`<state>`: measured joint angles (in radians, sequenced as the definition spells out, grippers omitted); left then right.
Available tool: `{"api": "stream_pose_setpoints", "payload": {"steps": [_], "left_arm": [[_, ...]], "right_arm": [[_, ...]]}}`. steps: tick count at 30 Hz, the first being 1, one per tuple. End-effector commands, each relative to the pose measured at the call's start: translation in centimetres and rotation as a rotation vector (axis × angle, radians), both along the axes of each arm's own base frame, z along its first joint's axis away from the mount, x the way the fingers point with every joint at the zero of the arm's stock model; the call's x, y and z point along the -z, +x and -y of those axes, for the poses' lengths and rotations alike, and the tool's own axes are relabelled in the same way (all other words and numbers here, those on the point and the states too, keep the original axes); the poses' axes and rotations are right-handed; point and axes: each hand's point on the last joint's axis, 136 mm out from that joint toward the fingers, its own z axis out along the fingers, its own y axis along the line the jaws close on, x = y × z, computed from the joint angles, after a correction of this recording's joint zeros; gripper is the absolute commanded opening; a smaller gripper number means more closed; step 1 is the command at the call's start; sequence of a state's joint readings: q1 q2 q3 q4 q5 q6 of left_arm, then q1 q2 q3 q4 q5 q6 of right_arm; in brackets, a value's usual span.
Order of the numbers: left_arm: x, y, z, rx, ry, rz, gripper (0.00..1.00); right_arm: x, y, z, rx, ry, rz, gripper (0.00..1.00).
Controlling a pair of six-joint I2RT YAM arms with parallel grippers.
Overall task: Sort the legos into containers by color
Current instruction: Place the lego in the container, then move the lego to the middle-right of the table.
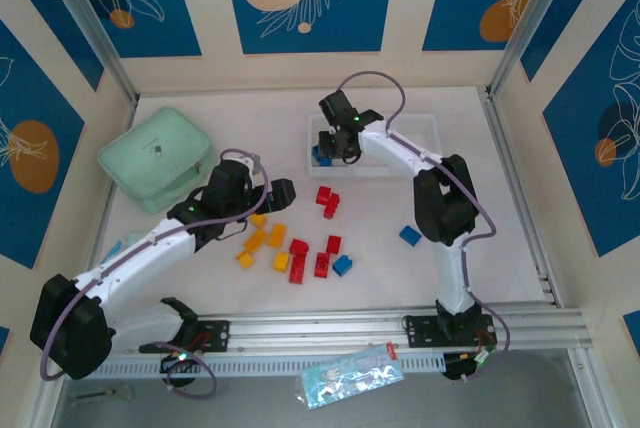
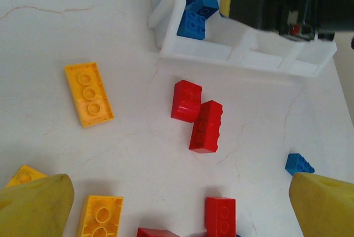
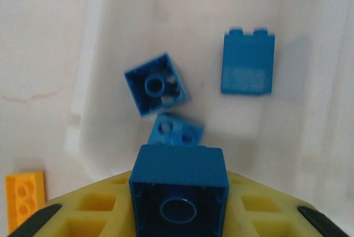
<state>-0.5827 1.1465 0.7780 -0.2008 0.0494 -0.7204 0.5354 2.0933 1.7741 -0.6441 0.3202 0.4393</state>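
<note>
Blue lego [image 3: 178,177] seemingly pinched in right gripper [image 3: 178,215] above tray [image 1: 415,143]; left gripper [image 2: 180,184] spread.

Spread over the surface [image 1: 500,198]: six red bricks [image 1: 323,195], five yellow bricks [image 1: 277,235], two blue bricks [image 1: 410,235]. Lying in the tray [image 1: 436,120]: three more blue. Over them, one further blue brick [image 3: 178,190]. One tray, three compartments [image 1: 418,148]. One mint case [image 1: 155,158]. One packet [image 1: 350,376]. Two arms [image 1: 440,203].
</note>
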Motion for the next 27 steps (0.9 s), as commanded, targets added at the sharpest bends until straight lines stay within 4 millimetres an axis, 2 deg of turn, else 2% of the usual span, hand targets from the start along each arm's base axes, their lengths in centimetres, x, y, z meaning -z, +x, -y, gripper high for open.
{"api": "stream_pose_setpoints", "payload": {"steps": [1, 5, 11, 17, 21, 27], "left_arm": [[-1.7, 0.7, 0.3, 0.014, -0.028, 0.038, 0.99], [-1.9, 0.9, 0.3, 0.014, -0.022, 0.039, 0.99], [-2.3, 0.9, 0.6, 0.027, -0.024, 0.038, 0.99], [-2.6, 0.8, 1.2, 0.052, -0.048, 0.032, 0.99], [-2.5, 0.4, 1.9, 0.082, -0.071, 0.019, 0.99], [-2.1, -0.7, 3.3, 0.134, -0.072, 0.01, 0.99]], "right_arm": [[-0.4, 1.9, 0.9, 0.002, -0.033, 0.015, 0.39], [-1.1, 3.0, 1.0, 0.009, 0.02, 0.02, 0.47], [-4.1, 2.0, 0.4, -0.046, 0.064, 0.085, 0.51], [-7.6, -1.2, 0.2, -0.09, 0.133, 0.143, 0.56], [-8.0, -3.8, 1.2, -0.078, 0.161, 0.117, 0.59], [-7.6, -8.0, 4.8, -0.021, 0.164, 0.071, 0.65]]}}
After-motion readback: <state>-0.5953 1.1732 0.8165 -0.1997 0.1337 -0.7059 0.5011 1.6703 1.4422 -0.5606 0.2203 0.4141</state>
